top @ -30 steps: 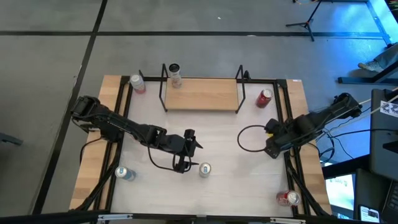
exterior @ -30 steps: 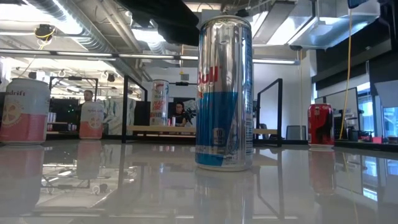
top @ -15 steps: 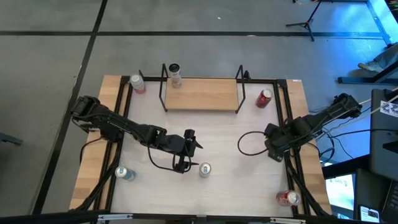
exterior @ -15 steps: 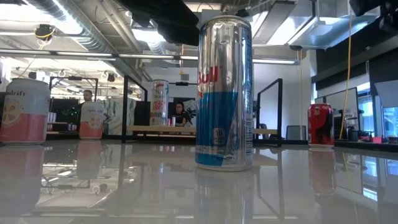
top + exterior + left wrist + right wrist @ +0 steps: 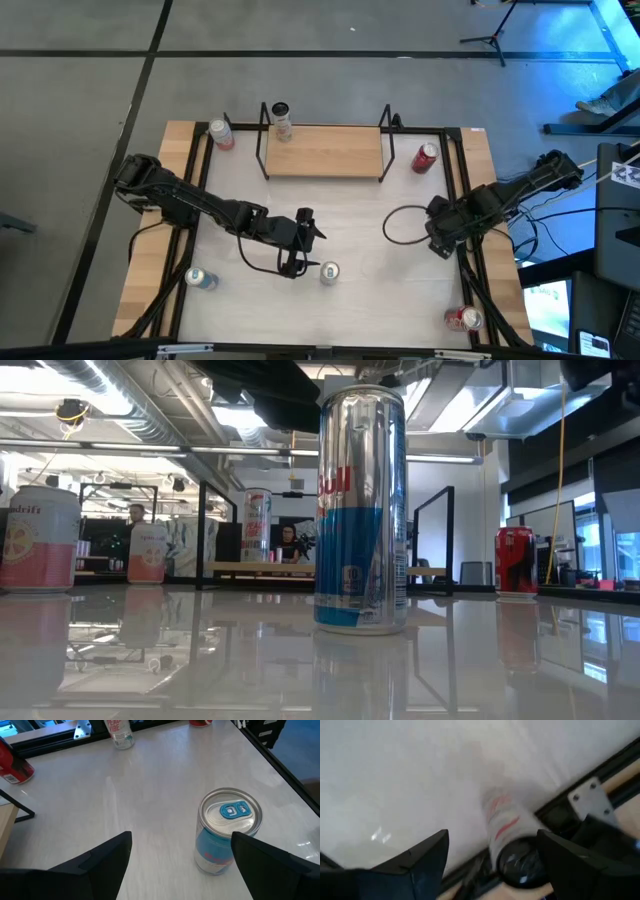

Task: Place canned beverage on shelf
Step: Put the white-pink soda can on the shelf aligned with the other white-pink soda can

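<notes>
The shelf (image 5: 323, 150) is a light-wood board on a black wire frame at the far middle of the table. One can (image 5: 280, 118) stands at its left end. A silver and blue can (image 5: 328, 272) stands upright on the table; it also shows in the left wrist view (image 5: 226, 832) and the low view (image 5: 360, 510). My left gripper (image 5: 300, 243) is open and empty just left of that can, which stands apart from its fingers (image 5: 270, 865). My right gripper (image 5: 437, 238) is open and empty at the table's right edge.
A pink can (image 5: 220, 133) stands left of the shelf and a red can (image 5: 426, 157) right of it. A blue can (image 5: 200, 279) is at the near left. A red and white can (image 5: 462, 318) is at the near right, beside the black frame rail (image 5: 470, 270). A black cable loop (image 5: 405, 225) hangs from my right gripper.
My right gripper has turned a little where it stands at the table's right edge. My left gripper and the cans have kept still.
</notes>
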